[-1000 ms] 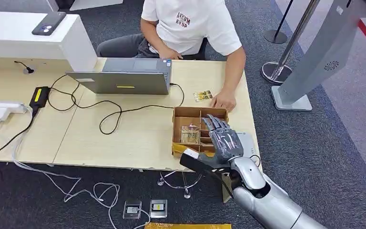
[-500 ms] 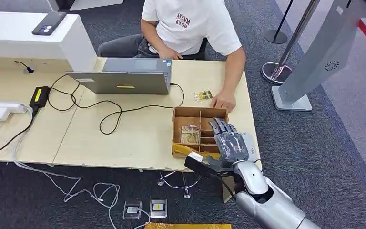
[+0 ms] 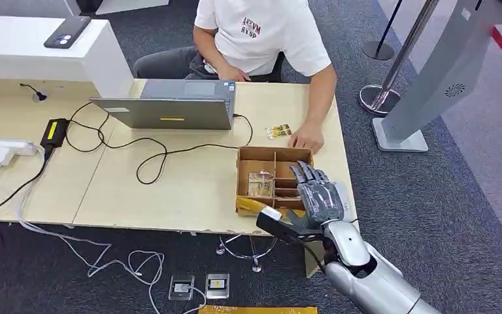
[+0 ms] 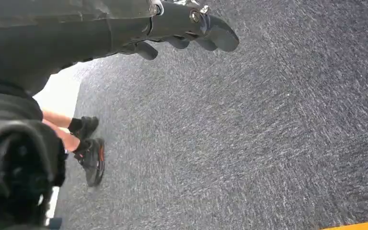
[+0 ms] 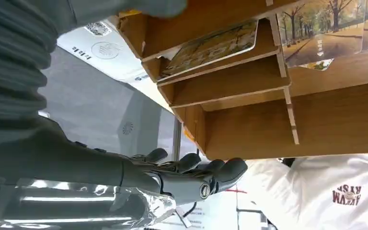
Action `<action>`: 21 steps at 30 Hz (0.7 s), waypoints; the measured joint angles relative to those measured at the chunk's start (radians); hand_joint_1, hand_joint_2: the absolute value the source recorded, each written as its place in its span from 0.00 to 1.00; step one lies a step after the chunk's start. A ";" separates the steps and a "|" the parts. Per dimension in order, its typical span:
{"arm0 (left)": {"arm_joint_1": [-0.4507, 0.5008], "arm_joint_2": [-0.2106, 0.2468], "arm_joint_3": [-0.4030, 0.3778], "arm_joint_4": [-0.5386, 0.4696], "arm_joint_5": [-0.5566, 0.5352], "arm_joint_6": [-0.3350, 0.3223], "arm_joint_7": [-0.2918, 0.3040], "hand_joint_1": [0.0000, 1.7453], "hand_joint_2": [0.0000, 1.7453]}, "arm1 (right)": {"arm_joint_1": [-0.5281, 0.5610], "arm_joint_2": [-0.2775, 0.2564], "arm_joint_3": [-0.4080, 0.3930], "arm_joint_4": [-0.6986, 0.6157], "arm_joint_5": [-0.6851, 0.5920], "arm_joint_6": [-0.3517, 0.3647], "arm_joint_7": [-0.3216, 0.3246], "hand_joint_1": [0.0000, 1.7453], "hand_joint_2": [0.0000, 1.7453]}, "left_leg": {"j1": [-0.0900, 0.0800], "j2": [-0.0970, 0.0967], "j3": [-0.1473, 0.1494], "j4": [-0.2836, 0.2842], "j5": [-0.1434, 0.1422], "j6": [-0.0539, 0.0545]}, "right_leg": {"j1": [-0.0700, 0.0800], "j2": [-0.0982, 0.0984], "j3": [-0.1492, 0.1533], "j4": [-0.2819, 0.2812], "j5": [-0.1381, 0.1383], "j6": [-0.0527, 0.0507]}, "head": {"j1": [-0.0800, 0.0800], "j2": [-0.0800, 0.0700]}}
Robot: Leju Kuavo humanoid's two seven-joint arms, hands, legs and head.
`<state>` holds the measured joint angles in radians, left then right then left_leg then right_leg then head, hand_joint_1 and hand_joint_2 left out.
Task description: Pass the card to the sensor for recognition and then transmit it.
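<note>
Right hand (image 3: pixel 317 196) open, empty, fingers spread over box (image 3: pixel 251 159); we judge card (image 5: pixel 211 45) thin, stiff, slick — pinch exposed edge. Left hand (image 4: pixel 182 24) holds nothing.

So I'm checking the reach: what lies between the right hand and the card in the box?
In the head view, only thin wooden dividers of the box separate the right hand from the card.

floor: grey carpet (image 3: pixel 444 196) | furniture: light wooden table (image 3: pixel 189 183) — perhaps laminate
</note>
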<state>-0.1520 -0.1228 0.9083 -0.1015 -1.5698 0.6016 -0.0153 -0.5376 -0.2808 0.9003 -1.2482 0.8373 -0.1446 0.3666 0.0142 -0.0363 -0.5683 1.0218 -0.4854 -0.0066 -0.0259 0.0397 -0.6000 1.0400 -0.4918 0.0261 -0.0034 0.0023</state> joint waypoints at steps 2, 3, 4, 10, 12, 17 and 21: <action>0.000 0.000 0.001 0.000 0.000 0.002 0.000 0.00 0.00 | 0.000 0.000 0.000 0.001 0.000 0.002 -0.001 0.34 1.00 | 0.000 0.000 0.000 0.000 0.000 0.000 | 0.000 0.000 0.000 0.000 0.000 0.000 | 0.000 0.000; 0.000 0.000 0.001 0.000 0.000 0.004 0.000 0.00 0.00 | 0.000 0.000 0.000 0.003 0.000 0.003 -0.002 0.34 1.00 | 0.000 0.000 0.000 0.000 0.000 0.000 | 0.000 0.000 0.000 0.000 0.000 0.000 | 0.000 0.000; 0.000 0.000 0.002 0.000 0.000 0.005 0.000 0.00 0.00 | 0.000 0.000 0.000 0.004 0.001 0.005 -0.003 0.34 1.00 | 0.000 0.000 0.000 0.000 0.000 0.000 | 0.000 0.000 0.000 0.000 0.000 0.000 | 0.000 0.000; -0.001 0.000 0.003 0.000 0.000 0.006 0.000 0.00 0.00 | 0.000 0.000 0.000 0.010 0.001 0.009 -0.008 0.90 1.00 | 0.000 0.000 0.000 0.000 0.000 0.000 | 0.000 0.000 0.000 0.000 0.000 0.000 | 0.000 0.000; -0.002 0.000 0.003 0.000 0.000 0.006 0.000 0.00 0.00 | 0.000 0.000 0.000 0.012 0.001 0.015 -0.011 0.90 1.00 | 0.000 0.000 0.000 0.000 0.000 0.000 | 0.000 0.000 0.000 0.000 0.000 0.000 | 0.000 0.000; -0.006 0.000 0.003 0.000 0.000 0.002 0.000 0.00 0.00 | -0.003 0.002 0.000 0.020 -0.006 0.026 -0.013 0.89 1.00 | 0.000 0.000 0.000 0.000 0.000 0.000 | 0.000 0.000 0.000 0.000 0.000 0.000 | 0.000 0.000; -0.011 0.000 0.003 0.000 0.000 -0.005 0.000 0.00 0.00 | -0.003 0.004 0.001 0.025 -0.017 0.024 -0.013 0.90 1.00 | 0.000 0.000 0.000 0.000 0.000 0.000 | 0.000 0.000 0.000 0.000 0.000 0.000 | 0.000 0.000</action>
<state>-0.1631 -0.1232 0.9110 -0.1015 -1.5702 0.5970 -0.0156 -0.5409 -0.2766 0.9010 -1.2230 0.8202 -0.1206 0.3532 0.0142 -0.0365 -0.5686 1.0218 -0.4854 -0.0066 -0.0260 0.0394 -0.5998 1.0400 -0.4918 0.0261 -0.0038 0.0023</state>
